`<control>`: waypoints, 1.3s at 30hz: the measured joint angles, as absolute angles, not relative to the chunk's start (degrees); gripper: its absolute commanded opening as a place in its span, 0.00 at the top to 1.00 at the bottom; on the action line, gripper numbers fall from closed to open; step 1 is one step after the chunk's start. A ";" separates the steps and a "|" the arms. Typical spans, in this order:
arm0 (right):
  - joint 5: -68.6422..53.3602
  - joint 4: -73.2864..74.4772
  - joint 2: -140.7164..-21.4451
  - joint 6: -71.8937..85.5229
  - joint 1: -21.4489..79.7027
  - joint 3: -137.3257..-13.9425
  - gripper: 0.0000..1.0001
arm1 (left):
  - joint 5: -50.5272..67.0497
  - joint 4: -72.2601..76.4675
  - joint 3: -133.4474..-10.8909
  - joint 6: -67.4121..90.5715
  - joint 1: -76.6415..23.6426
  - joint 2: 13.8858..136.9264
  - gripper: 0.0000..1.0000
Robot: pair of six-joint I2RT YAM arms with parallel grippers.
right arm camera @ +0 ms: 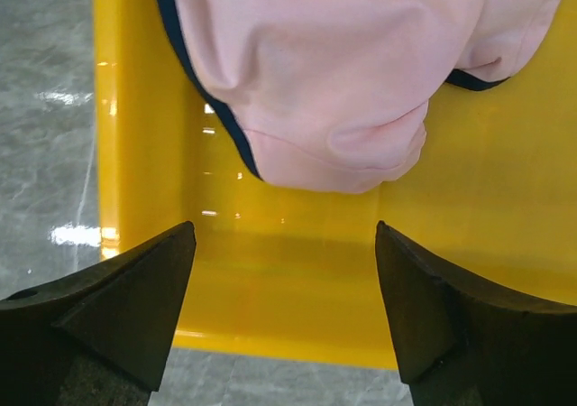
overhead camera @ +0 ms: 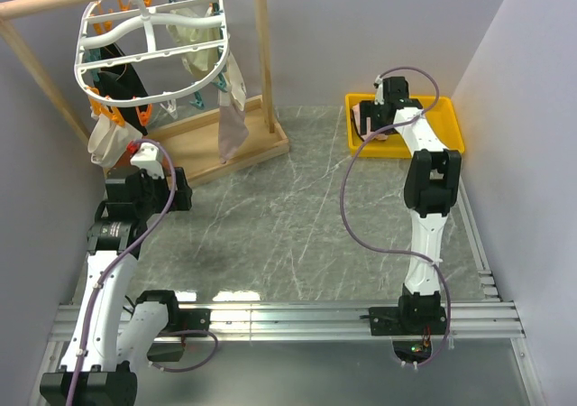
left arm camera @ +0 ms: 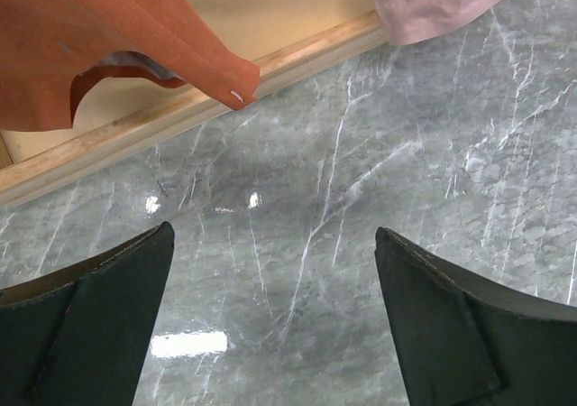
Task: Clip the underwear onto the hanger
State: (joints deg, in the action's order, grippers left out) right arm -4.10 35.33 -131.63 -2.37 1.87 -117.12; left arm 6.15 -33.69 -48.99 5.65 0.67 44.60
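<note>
The underwear [right arm camera: 334,72] lies bunched in the yellow bin [right arm camera: 270,280] at the far right of the counter [overhead camera: 288,216], well apart from the hanger [overhead camera: 149,50]. It is soft, light cloth that would likely sag or slip if only a thin layer were pinched, so the best hold is probably the navy-trimmed edge or the thick fold nearest the gripper, where there is more to bite. The right gripper [right arm camera: 284,230] hangs over the bin's near wall with fingers spread wide and nothing between them, the arm stretched forward and bent down at the wrist. The left gripper [left arm camera: 273,235] — also spread and empty — is poised high over the counter beside the wooden base [left arm camera: 180,108], close to an orange clothespin [left arm camera: 117,45]
</note>
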 measured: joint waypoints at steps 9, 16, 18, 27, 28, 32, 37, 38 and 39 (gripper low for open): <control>-0.40 35.90 -137.56 -1.15 1.56 -121.86 0.29 | 5.65 -33.69 -48.99 5.65 0.67 46.24 0.01; -0.01 36.32 -139.33 -1.08 0.89 -122.93 0.80 | 5.17 -33.67 -48.99 5.65 0.67 46.33 0.01; -0.05 36.91 -139.33 -1.21 0.73 -123.81 1.00 | 5.21 -33.67 -48.99 5.67 0.67 46.28 0.01; -3.88 39.24 -135.96 -0.67 0.69 -125.01 1.00 | 6.61 -33.67 -48.99 5.61 0.67 44.49 0.01; -4.54 39.59 -134.78 -0.64 0.69 -125.01 1.00 | 7.03 -33.69 -48.99 5.45 0.67 44.12 0.01; -8.73 40.88 -126.48 -0.58 0.69 -125.01 1.00 | 10.41 -33.65 -48.99 4.23 0.67 41.56 0.01; -13.76 41.78 -115.50 -0.45 0.69 -126.04 1.00 | 16.40 -33.69 -48.99 0.73 0.67 38.68 0.01; -14.63 42.09 -113.93 -0.45 0.69 -126.63 1.00 | 17.74 -33.74 -48.97 -0.14 0.67 38.30 0.01; -15.59 42.52 -112.51 -0.45 0.69 -127.37 1.00 | 18.87 -33.78 -48.99 -0.84 0.67 37.93 0.01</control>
